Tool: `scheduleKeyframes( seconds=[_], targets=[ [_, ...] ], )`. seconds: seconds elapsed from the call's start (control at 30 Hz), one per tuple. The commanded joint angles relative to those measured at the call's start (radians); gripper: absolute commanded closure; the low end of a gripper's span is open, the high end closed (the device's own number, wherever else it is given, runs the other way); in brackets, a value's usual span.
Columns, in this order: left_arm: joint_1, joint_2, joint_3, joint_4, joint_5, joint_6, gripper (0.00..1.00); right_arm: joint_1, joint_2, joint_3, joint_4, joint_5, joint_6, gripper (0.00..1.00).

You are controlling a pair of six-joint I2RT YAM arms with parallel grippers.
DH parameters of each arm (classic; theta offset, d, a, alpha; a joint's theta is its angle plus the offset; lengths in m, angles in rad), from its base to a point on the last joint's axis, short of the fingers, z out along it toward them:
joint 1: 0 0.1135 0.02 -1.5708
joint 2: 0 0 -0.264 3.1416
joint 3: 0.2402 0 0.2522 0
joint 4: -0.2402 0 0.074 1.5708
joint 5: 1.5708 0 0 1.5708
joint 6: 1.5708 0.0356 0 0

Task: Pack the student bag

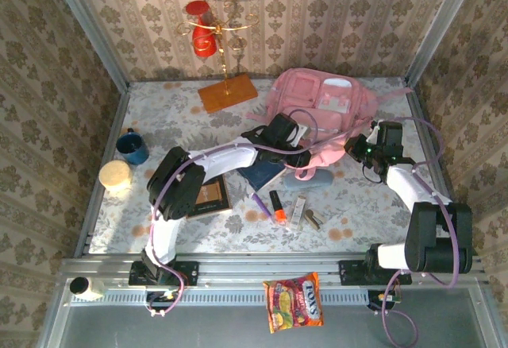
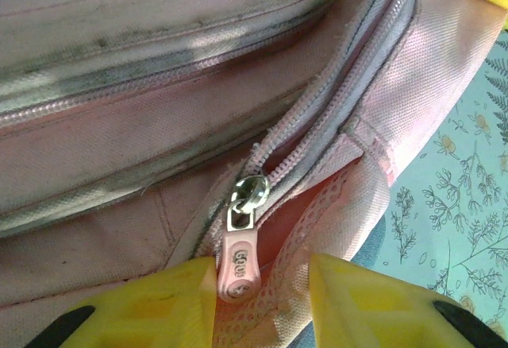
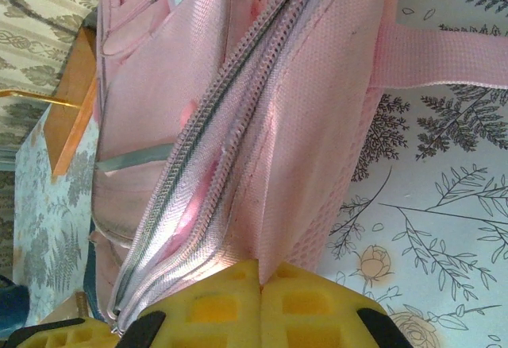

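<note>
The student bag (image 1: 321, 102) lies flat at the far right of the table (image 1: 171, 114), front pockets up. Its far side is close to the back wall and a strap trails toward the right wall. The left gripper (image 2: 260, 280) sits at the near edge with its jaws apart. The zipper pull (image 2: 238, 264) hangs in the gap, touching or nearly touching one yellow finger but not pinched, which looks like a line-up for nipping the tab and running the slider along the main zip. The teeth seem parted just beyond the slider. The right gripper (image 3: 260, 275) is clenched, pads meeting, against the bag's near right side. That probably braces the soft fabric so the zip can be drawn without dragging the whole bag, though I cannot tell whether a fold is caught between the pads. A grey-blue pencil pouch (image 1: 315, 179) and a dark notebook (image 1: 262, 175) lie just beside the near edge under the left arm, with an orange highlighter (image 1: 278, 207) nearer still. This makes the approach from the front crowded. Walls hem the bag behind and to the right, so the freer room for a pull lies leftward, toward the wooden stand (image 1: 228, 94).
</note>
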Motion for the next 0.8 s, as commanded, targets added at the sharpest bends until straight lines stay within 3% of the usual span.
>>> scheduleKeyframes(
  seconds=[0.0,0.43,0.77],
  targets=[
    [0.000,0.027,0.038,-0.031,-0.009,-0.021,0.67,0.006,-0.003,0.014,0.079,-0.031,0.006,1.00],
    [0.005,0.088,0.088,-0.065,-0.078,-0.045,0.74,0.008,0.005,0.011,0.086,-0.032,0.010,1.00],
    [0.051,0.091,0.026,0.091,0.032,-0.214,0.79,0.008,0.004,0.007,0.085,-0.032,0.008,1.00]
  ],
)
